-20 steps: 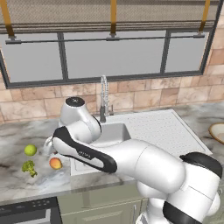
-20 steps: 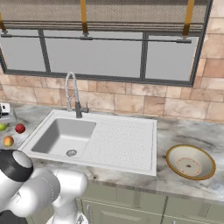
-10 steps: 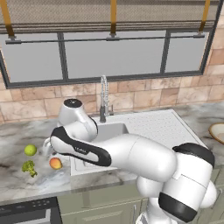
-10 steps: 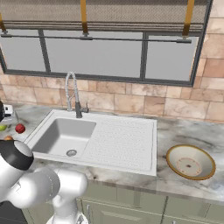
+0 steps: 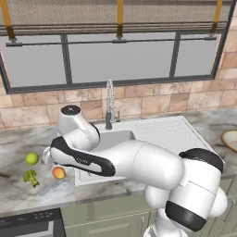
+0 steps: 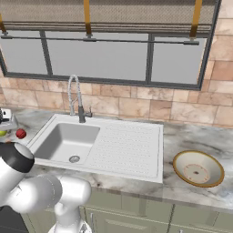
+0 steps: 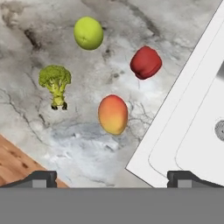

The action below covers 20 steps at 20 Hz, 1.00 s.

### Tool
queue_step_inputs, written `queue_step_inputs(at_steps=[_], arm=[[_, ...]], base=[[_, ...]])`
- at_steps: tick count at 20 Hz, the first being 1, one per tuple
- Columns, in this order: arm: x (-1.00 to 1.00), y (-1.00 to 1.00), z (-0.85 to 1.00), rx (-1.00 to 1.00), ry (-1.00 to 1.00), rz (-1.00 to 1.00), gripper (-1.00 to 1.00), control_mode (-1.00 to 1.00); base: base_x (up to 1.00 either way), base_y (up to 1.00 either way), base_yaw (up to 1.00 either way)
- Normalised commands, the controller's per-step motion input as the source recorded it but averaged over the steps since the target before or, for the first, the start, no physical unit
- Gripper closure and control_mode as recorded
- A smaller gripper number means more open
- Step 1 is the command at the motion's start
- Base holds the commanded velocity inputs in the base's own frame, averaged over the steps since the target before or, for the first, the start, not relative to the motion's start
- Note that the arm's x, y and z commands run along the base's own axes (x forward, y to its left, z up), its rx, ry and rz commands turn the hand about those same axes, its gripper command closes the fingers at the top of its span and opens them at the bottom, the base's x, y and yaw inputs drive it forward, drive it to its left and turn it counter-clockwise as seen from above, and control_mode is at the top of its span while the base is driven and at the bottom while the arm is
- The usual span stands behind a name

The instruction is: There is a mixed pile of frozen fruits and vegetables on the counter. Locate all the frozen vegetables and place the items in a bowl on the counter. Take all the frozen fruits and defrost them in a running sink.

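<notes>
Gripper (image 7: 112, 177) above the counter (image 7: 87, 144), jaws fully spread, empty.
Orange-red fruit (image 7: 113, 114) lies nearest (touching nothing).

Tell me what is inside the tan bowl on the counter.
Nothing visible: the bowl shows only its bare speckled bottom. The broccoli, red piece, green fruit and orange fruit all lie on the counter beside the sink.

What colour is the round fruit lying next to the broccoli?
The round fruit is yellow-green, plain, best seen in the hand view, beside the broccoli.
</notes>
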Motion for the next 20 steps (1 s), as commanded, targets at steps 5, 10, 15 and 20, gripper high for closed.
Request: queue_step_inputs(at_steps=[5, 10, 15, 20], arm=[[0.08, 0.01, -0.16, -0.01, 0.00, -0.05, -1.00, -1.00], [0.15, 0.06, -0.16, 0.00, 0.00, -0.03, -1.00, -1.00], [0.16, 0.08, -0.12, 0.00, 0.00, -0.02, -1.00, -1.00], [0.14, 0.11, -0.14, 0.00, 0.00, -0.02, -1.00, -1.00]], base=[[0.00, 0.00, 0.00], [0.00, 0.00, 0.00], [0.00, 0.00, 0.00], [0.00, 0.00, 0.00]])
